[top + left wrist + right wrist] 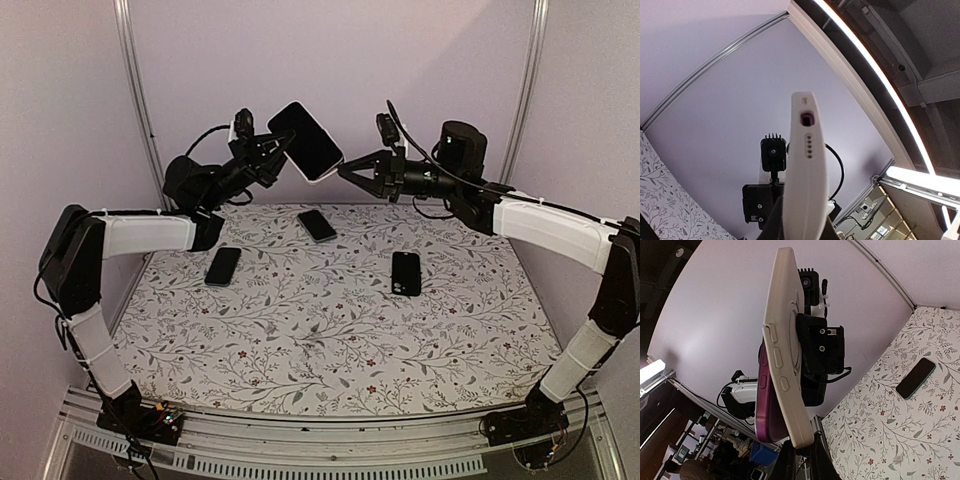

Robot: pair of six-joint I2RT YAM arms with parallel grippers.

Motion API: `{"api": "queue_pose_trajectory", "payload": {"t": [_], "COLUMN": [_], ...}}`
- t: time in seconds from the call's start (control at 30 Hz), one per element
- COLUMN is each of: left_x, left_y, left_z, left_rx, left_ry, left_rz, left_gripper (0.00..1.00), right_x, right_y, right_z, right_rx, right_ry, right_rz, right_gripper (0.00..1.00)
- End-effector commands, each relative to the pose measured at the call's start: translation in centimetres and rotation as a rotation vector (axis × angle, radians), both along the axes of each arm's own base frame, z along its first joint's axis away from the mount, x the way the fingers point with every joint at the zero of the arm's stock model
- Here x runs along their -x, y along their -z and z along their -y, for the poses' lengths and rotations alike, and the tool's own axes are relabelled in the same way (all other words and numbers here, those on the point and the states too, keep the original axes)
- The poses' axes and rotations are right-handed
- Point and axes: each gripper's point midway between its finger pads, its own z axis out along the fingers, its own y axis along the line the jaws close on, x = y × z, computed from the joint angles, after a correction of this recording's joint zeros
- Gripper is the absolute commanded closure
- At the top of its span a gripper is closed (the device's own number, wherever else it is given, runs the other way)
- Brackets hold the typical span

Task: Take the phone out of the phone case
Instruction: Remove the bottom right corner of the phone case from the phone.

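A phone (305, 140) with a black screen, in a cream-white case, is held high over the back of the table. My left gripper (275, 150) is shut on its left end; in the left wrist view the case's edge (805, 165) with the port hole rises from between the fingers (774, 225). My right gripper (343, 173) is closed on the case's lower right corner. In the right wrist view the case (785, 365) stands on end, and the purple phone (765, 405) has come away from it along the lower side edge, just above my right gripper (802, 455).
Three dark phones lie on the floral tablecloth: one at the left (222, 266), one at the back middle (317, 225), one at the right (406, 273). One of them shows in the right wrist view (914, 378). Purple walls close the back and sides.
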Motion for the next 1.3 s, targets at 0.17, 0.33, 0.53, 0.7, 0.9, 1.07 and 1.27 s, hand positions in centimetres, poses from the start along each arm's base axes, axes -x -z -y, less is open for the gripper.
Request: {"api": "queue_pose_trajectory", "payload": {"t": [0.17,0.33,0.53,0.7,0.9,1.07,1.27], "left_x": [13.6,13.0,11.8,10.8,10.6,10.1,8.8], "left_y": [-2.8,-2.0,0.2,2.0,2.9,3.8,5.2], "left_z": [2.5,3.0,4.3,5.0,5.2,5.7,6.3], "left_rx": [-0.050,-0.068,-0.143,-0.185,-0.206,-0.245,-0.300], "left_ry": [0.437,0.443,0.444,0.439,0.440,0.438,0.411], "left_rz": [0.316,0.280,0.202,0.142,0.118,0.089,0.047], "left_gripper": [1.00,1.00,1.00,1.00,1.00,1.00,0.95], "right_x": [-7.3,-7.3,-6.8,-5.6,-5.0,-4.6,-4.3], "right_y": [4.1,4.0,2.5,0.1,-1.1,-0.8,0.7], "right_z": [1.1,1.0,1.2,1.1,1.0,0.1,-1.2], "right_rx": [-0.022,-0.015,-0.007,-0.061,-0.085,-0.083,-0.065], "right_ry": [0.232,0.235,0.229,0.176,0.147,0.087,0.040], "right_rz": [-0.138,-0.120,-0.033,0.049,0.082,0.075,0.053], "right_gripper": [0.96,0.97,0.93,0.86,0.81,0.79,0.85]}}
